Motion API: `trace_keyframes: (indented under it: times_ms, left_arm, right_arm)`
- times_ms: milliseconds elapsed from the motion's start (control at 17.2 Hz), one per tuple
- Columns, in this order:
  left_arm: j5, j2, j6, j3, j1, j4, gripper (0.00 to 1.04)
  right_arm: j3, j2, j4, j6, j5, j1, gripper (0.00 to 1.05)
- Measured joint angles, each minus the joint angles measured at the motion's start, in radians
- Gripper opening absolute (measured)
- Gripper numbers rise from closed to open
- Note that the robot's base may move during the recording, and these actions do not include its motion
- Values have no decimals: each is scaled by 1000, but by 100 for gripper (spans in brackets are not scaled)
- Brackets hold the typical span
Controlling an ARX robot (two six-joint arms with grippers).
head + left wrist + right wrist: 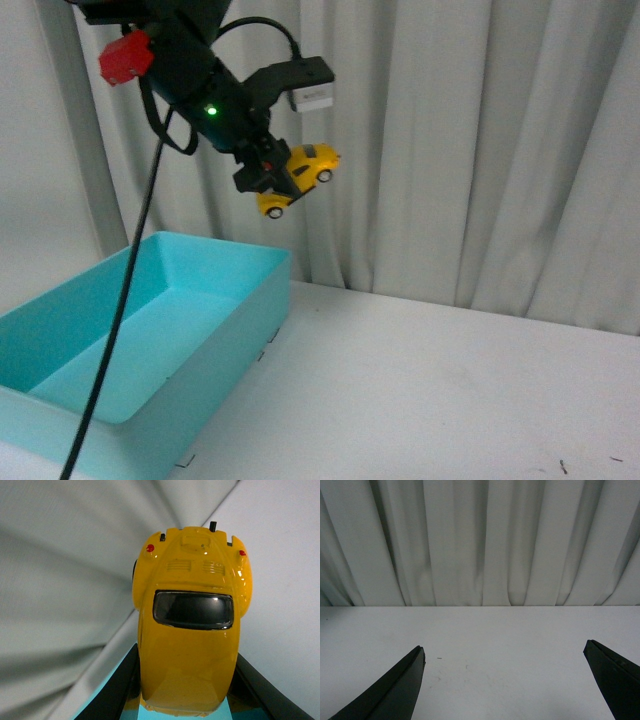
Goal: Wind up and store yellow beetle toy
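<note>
Aloft: yellow beetle toy pinched by left fingers, long axis tilted, tail raised rightward; right fingers spread.

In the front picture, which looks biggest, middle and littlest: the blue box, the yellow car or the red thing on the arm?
1. turquoise bin, by far.
2. yellow beetle toy, in the left gripper.
3. red part on the arm: nearly the toy's size, so unsure.

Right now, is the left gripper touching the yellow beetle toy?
Touching. The left wrist view shows the yellow beetle toy pinched between both fingers of the left gripper, no gap either side.
</note>
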Motion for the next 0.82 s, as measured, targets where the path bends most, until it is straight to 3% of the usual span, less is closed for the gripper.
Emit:
trace_keyframes:
  times_ms: [233,583,816]
  left_arm:
    - [-98,-69,-199,-177,124,74,40]
    - [-360,-12,-380,-380,207,247,40]
    - [-399,68,-415,-394,218,266,40]
  right_arm:
    - [0,0,0,0,0,0,98]
    - [0,0,0,0,0,0,98]
    - [0,0,0,0,0,0,98]
